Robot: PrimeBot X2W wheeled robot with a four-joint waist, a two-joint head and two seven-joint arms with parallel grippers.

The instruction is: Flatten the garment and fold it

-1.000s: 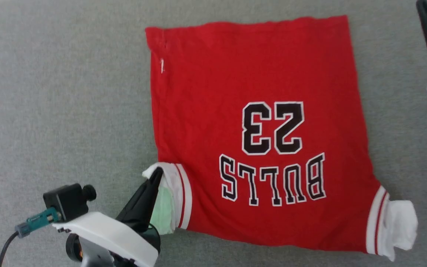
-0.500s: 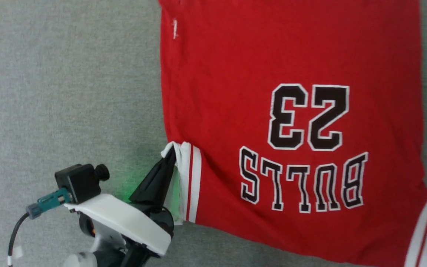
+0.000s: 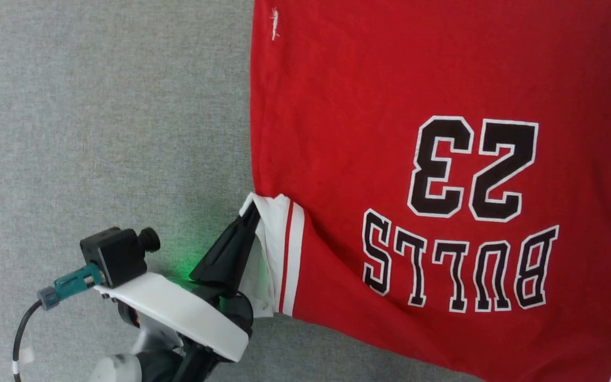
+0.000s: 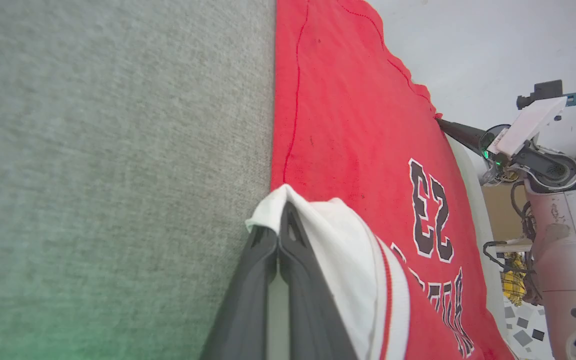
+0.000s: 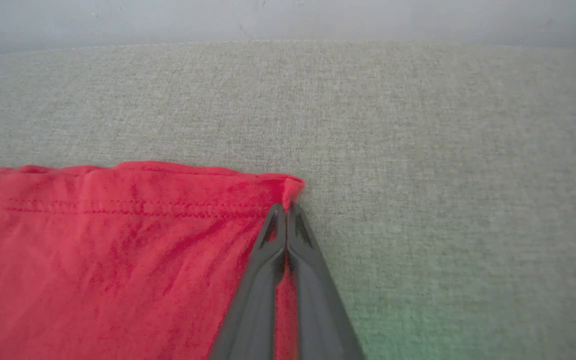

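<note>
Head view: red jersey, lettered "BULLS 23", is spread flat on the grey surface. Left pincer is clamped on its white sleeve; right pincer is pinched shut on a red hem corner.

There was one red garment, one grey cloth surface, and two grippers: one left gripper, one right gripper.
</note>
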